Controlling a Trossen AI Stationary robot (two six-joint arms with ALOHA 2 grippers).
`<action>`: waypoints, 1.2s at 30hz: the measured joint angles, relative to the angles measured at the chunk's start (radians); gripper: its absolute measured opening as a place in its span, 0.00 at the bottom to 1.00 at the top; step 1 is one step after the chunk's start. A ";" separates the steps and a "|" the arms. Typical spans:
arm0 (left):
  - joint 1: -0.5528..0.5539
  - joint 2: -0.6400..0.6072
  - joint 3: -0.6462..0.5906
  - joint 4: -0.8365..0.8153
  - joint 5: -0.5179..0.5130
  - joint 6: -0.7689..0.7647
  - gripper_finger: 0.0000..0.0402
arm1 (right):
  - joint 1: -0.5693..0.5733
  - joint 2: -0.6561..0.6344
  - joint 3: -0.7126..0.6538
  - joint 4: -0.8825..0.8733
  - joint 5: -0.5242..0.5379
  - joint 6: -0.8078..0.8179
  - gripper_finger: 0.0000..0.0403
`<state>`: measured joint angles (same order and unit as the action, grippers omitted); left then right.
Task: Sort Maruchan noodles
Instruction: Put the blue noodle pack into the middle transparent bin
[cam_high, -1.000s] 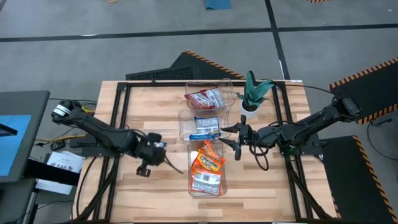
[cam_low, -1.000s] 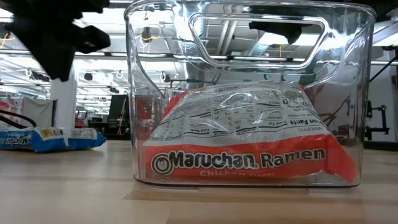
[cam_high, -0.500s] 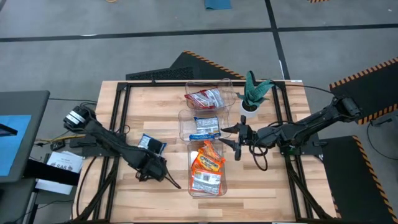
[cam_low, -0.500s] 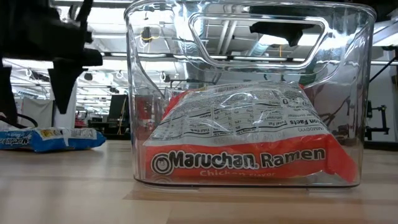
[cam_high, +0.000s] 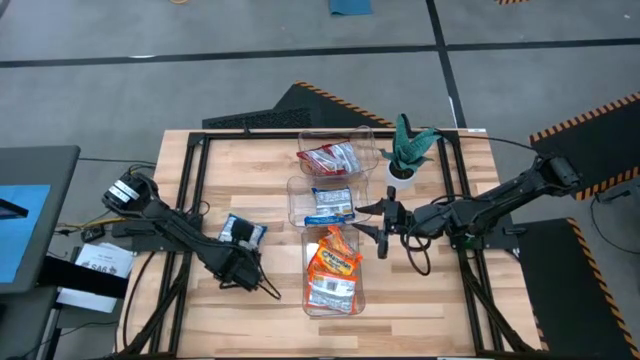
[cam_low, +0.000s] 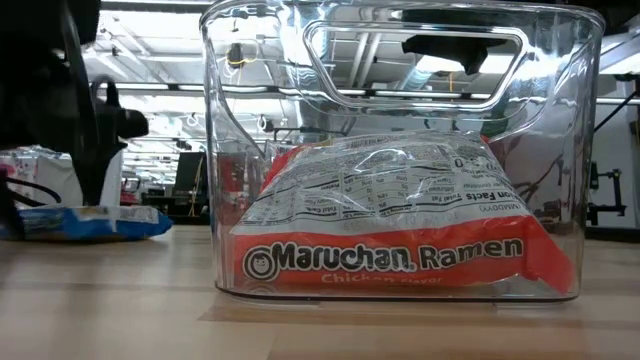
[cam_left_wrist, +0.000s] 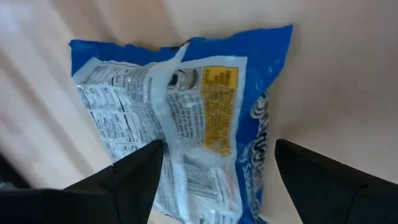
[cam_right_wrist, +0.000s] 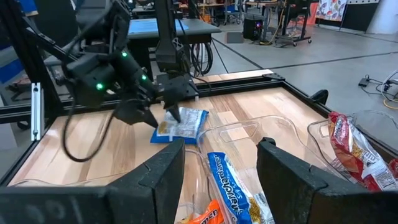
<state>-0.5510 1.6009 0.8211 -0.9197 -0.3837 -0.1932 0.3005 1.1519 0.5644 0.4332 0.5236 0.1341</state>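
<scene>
One loose blue-and-white crinkly plastic Maruchan packet (cam_high: 243, 231) is lying flat on the pale wooden table (cam_high: 270, 320), left of the three clear plastic bins (cam_high: 332, 205) lined up down the middle, which already hold the red packets (cam_high: 331, 158) (far bin), blue ones (cam_high: 329, 205) (middle) and orange ones (cam_high: 332, 268) (near). The left gripper (cam_high: 240, 263) hangs right over the loose packet's near end with its fingers spread wide, nothing in them, and the wrist view shows the packet sitting between the two dark fingers (cam_left_wrist: 121, 180). Looks like a pick is being lined up, so it'd pay to come straight down, pinch across the narrow width, and grab enough film that it doesn't slip out. The right gripper (cam_high: 384, 226) waits just right of the bins, jaws open and empty.
</scene>
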 joint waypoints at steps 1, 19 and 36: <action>0.000 0.000 -0.017 0.008 -0.018 -0.001 0.73 | 0.000 0.000 0.000 0.000 0.000 0.000 0.54; 0.006 0.003 -0.064 0.040 -0.342 -0.130 0.01 | 0.000 0.000 0.000 -0.019 0.000 0.023 0.54; -0.059 -0.289 0.203 -0.338 -0.674 -0.263 0.00 | 0.000 0.000 0.000 -0.021 0.000 0.026 0.54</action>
<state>-0.6095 1.3115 1.0237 -1.2582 -1.0573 -0.4563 0.3004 1.1519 0.5644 0.4122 0.5236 0.1600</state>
